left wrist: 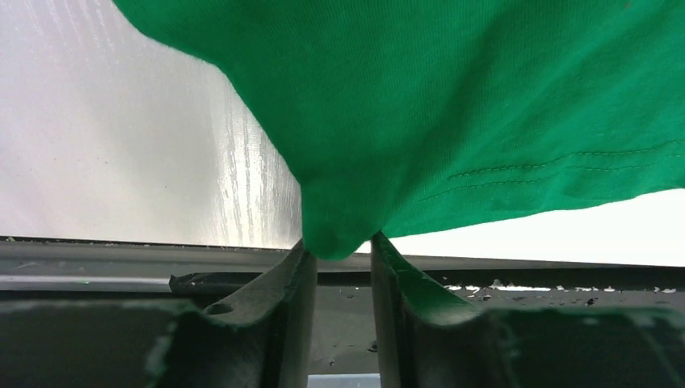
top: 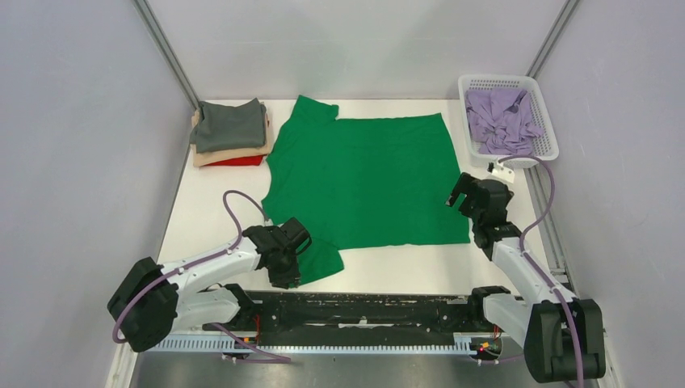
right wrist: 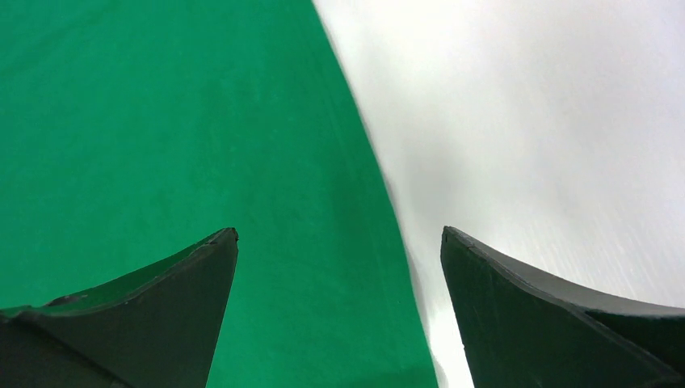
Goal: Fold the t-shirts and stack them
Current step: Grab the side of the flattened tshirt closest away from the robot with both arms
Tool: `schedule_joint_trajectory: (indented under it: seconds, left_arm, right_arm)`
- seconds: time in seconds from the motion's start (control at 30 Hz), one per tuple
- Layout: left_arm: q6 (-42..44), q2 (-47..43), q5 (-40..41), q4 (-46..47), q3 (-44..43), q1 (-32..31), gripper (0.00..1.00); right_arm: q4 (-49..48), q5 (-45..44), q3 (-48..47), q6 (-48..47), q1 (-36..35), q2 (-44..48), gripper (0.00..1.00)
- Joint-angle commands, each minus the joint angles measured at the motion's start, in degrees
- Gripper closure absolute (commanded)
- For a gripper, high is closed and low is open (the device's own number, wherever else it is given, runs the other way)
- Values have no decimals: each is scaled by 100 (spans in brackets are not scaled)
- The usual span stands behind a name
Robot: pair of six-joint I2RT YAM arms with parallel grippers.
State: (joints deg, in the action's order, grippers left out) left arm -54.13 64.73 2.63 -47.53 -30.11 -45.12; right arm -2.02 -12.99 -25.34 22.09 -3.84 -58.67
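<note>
Currently closing left gripper on sleeve of green shirt (top: 363, 174), holding right gripper (right wrist: 339, 230) wide open over hem, starting fold beside three stacked shirts (top: 230, 128), leaving lavender shirt (top: 502, 120) in basket (top: 550, 123).

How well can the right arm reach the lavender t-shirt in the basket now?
Probably yes: the right gripper is open and empty, and the lavender t-shirt lies uncovered in the basket just beyond it.

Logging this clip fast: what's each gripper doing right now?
Left gripper: partly open, closing on the green t-shirt's sleeve.
Right gripper: open, holding nothing, over the shirt's edge.
</note>
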Motion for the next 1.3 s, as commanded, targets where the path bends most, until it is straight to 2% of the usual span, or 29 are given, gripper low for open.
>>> schedule_joint_trajectory:
  seconds: [0.0,0.1,0.17,0.27,0.37,0.53,0.7,0.93,1.07,1.27]
  left_arm:
    - [-25,31,202,393,37,-23,68]
    - [-28,-58,412,393,40,-23,81]
    - [17,-83,445,424,12,-23,98]
    - [274,-129,369,455,-163,-23,98]
    - [469,-290,329,470,-340,-23,98]
    - [603,-578,120,525,-439,-23,98]
    - [622,-791,10,545,-394,-23,98]
    - [594,-929,-65,622,-289,-23,98]
    - [510,-983,-88,499,-329,-23,98]
    - [447,-1083,-136,162,-399,-23,98]
  right_arm:
    - [442,-475,264,152,45,382,2]
    - [616,-459,509,281,48,703,3]
    - [760,-495,629,238,42,893,5]
    - [1117,-602,754,205,41,1124,8]
    - [1421,-288,829,164,47,1174,17]
    - [1422,312,964,269,43,968,39]
    - [1464,492,863,285,49,554,53]
    - [1617,472,801,166,49,210,62]
    - [2011,470,717,153,42,172,66]
    - [2801,377,522,3,43,361,61]
